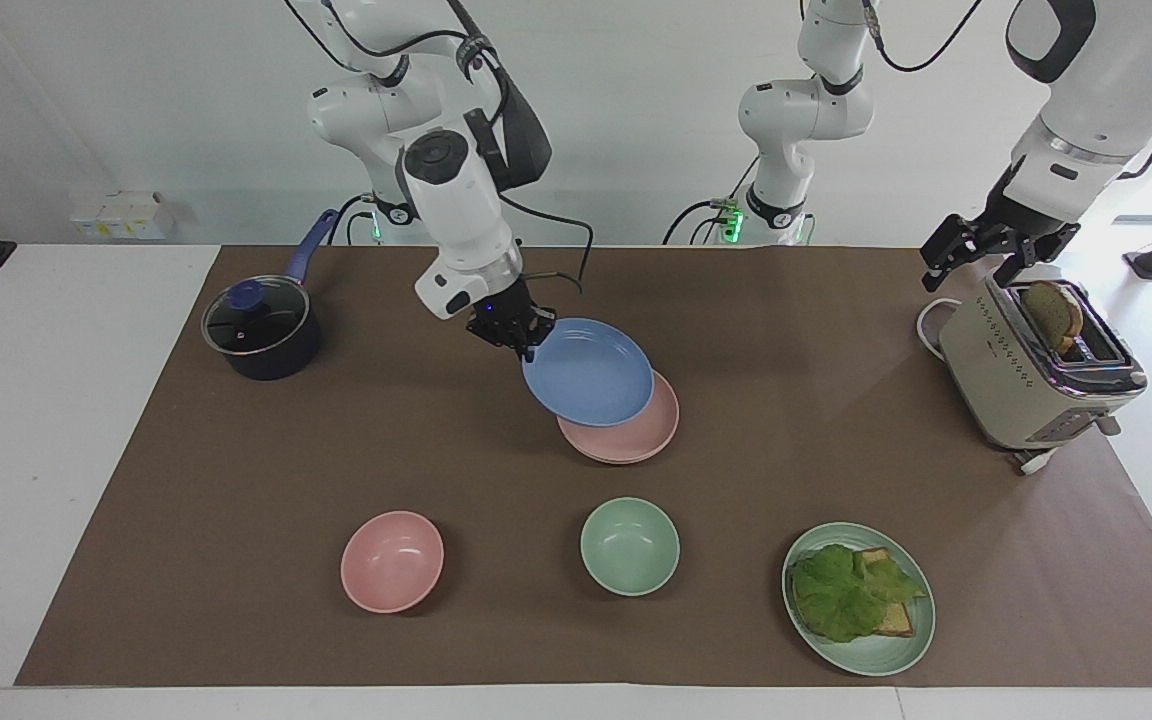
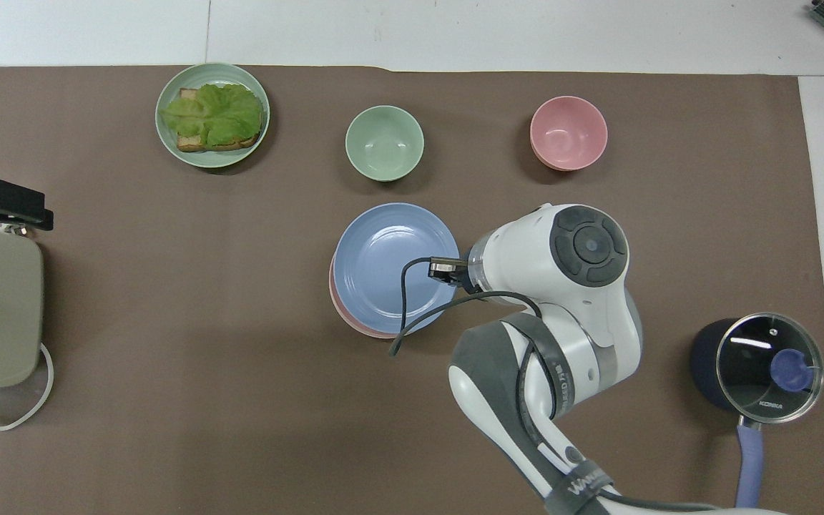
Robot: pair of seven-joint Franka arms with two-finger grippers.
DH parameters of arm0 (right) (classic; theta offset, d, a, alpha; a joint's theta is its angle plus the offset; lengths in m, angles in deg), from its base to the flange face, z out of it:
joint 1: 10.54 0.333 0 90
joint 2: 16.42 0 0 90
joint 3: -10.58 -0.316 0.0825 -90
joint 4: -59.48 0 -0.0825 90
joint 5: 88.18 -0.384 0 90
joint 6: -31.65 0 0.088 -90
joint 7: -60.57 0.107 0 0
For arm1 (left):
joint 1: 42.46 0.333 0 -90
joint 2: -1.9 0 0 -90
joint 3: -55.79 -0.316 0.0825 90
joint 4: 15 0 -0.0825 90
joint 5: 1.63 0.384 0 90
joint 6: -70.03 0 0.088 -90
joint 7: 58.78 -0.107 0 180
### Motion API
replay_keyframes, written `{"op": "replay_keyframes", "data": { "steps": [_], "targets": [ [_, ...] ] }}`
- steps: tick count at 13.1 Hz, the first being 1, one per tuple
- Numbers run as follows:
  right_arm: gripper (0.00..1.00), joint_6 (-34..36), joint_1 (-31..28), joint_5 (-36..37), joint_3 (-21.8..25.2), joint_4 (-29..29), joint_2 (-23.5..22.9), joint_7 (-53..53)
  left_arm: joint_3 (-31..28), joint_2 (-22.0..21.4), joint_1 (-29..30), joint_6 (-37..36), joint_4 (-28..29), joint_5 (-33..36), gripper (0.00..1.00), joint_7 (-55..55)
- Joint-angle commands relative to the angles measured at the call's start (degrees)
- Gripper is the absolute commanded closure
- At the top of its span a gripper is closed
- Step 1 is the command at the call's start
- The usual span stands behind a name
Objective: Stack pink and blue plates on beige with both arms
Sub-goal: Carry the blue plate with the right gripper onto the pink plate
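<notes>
My right gripper (image 1: 526,347) is shut on the rim of the blue plate (image 1: 591,375), which hangs tilted over the pink plate (image 1: 654,432). In the overhead view the blue plate (image 2: 390,265) covers nearly all of the pink plate (image 2: 342,315), and the arm's wrist hides the gripper. A thin paler rim of the beige plate (image 1: 616,460) shows under the pink one; the rest of it is hidden. My left gripper (image 1: 973,272) waits open above the toaster's end farthest from the robots, holding nothing.
A beige toaster (image 1: 1026,385) with a bread slice stands at the left arm's end. A lidded dark pot (image 1: 261,330) stands at the right arm's end. A pink bowl (image 1: 392,560), a green bowl (image 1: 629,546) and a green plate (image 1: 911,640) with a lettuce sandwich lie farther out.
</notes>
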State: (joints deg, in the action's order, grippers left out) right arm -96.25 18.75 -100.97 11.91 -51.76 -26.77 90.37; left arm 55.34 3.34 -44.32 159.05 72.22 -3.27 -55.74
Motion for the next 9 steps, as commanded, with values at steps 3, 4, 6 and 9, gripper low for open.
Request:
{"op": "replay_keyframes", "data": {
  "steps": [3,4,6,9],
  "targets": [
    [1.00,-2.4,1.5,-1.8,0.2,0.9,-4.1,0.1,0.3,-0.2,0.2,-0.8,0.0,0.9,0.00,-0.4],
    [1.00,-3.5,1.6,-1.8,-0.1,0.7,-4.7,0.1,0.2,-0.2,0.2,-0.8,0.0,0.9,0.00,-0.3],
    [1.00,-4.0,1.5,-1.8,-0.3,0.1,-4.9,-0.6,0.2,-0.2,0.2,-0.8,0.0,0.9,0.00,-0.4],
    [1.00,-4.1,1.5,-1.8,-0.3,-0.5,-5.0,-0.8,0.3,-0.2,0.2,-0.8,0.0,0.9,0.00,-0.4]
  ]
}}
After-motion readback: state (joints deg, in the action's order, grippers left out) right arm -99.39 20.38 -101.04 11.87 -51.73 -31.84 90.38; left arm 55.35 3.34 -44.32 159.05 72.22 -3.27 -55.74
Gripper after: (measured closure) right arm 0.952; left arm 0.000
